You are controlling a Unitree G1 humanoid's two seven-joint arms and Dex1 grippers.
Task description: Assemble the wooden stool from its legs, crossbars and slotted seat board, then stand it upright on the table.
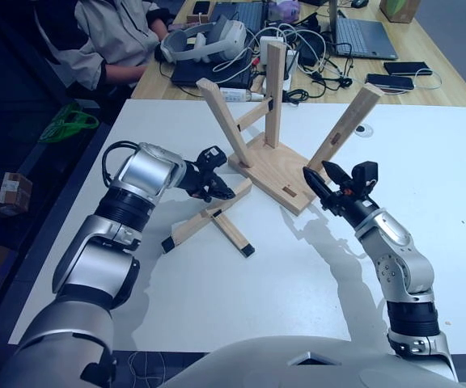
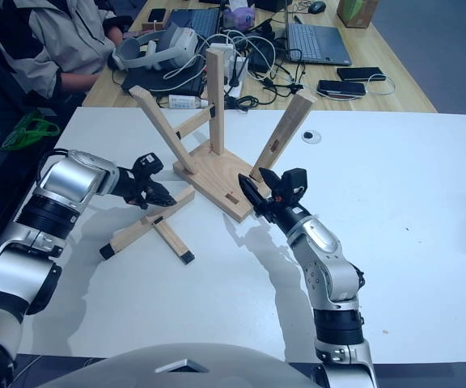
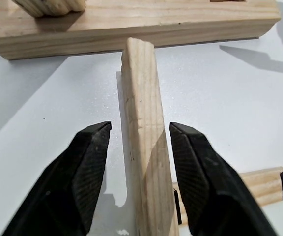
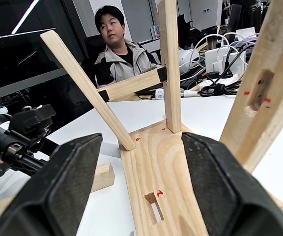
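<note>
- Seat board (image 1: 277, 171) is seen lying flat on the white desk (image 1: 427, 162), underside up, near the desk's middle and toward its far edge.
- Three legs are set into the board and point upward: the left leg (image 1: 223, 121) is tilted outward to the left, the rear leg (image 1: 275, 93) is held nearly upright, and the right leg (image 1: 348, 123) is tilted outward to the right.
- A crossbar (image 1: 254, 113) is fitted between the left leg and the rear leg, above the board.
- An unfilled slot (image 4: 154, 207) is seen in the board's near corner, and a mortise (image 4: 259, 89) is cut into the right leg's side.
- A loose leg (image 1: 203, 218) is laid flat on the desk just in front of the board's left edge, one end close to that edge; a short bar (image 1: 233, 234) with a black tip is joined to it crosswise.
- The left tool (image 1: 226, 192) is placed over the loose leg's end nearest the board, its fingers (image 3: 90, 167) parted and set one on each side of the wood; a clear gap is seen beside at least one finger, so the leg is not clamped.
- The right tool (image 1: 324, 179) is held just off the board's near right corner, beside the foot of the right leg, with its jaws spread wide and nothing between them.
- A wooden desk behind is covered with a headset (image 1: 209, 40), a laptop (image 1: 364, 36) and cables.
</note>
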